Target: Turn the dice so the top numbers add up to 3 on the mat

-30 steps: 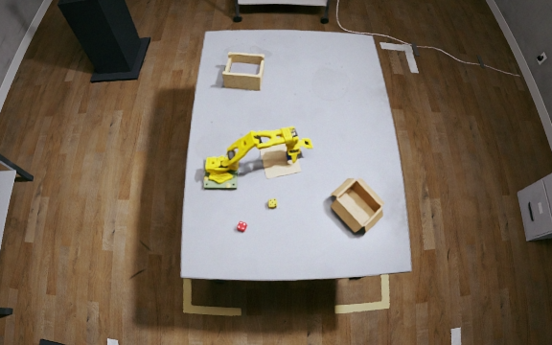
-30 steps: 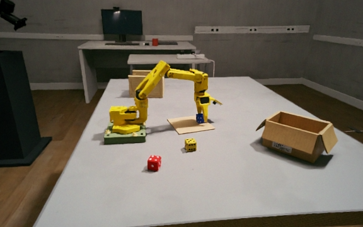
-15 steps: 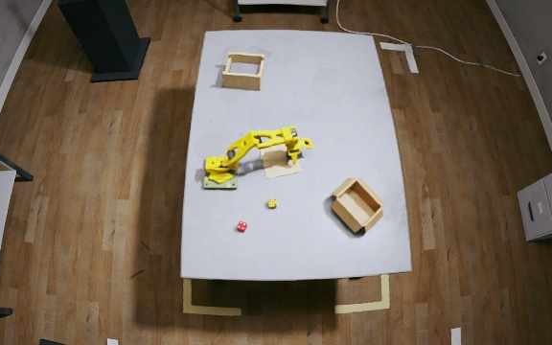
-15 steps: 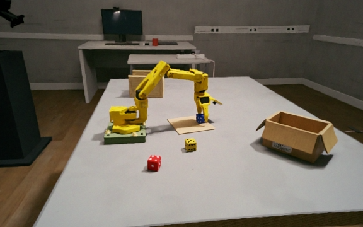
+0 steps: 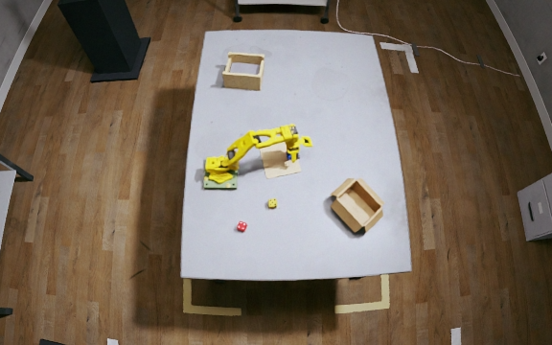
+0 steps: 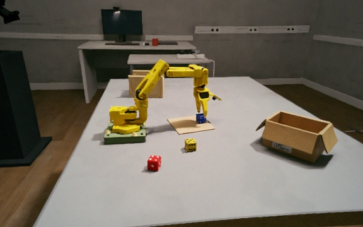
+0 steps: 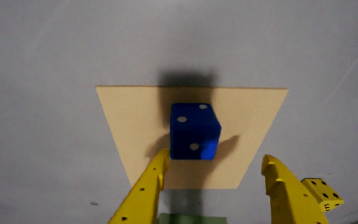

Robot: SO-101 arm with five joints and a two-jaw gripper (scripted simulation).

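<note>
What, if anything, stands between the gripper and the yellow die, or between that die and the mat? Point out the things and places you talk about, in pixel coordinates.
Nothing visible stands on the table between the gripper (image 5: 300,152) (image 6: 201,114) (image 7: 215,159) and the yellow die (image 5: 272,203) (image 6: 190,145) (image 7: 324,192), or between die and mat (image 5: 276,165) (image 6: 184,127) (image 7: 130,112). On the mat itself sits the blue die (image 6: 201,118) (image 7: 194,132).

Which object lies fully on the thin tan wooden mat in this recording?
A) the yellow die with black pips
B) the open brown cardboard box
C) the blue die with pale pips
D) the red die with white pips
C: the wrist view shows the blue die with pale pips inside the edges of the thin tan wooden mat.
</note>
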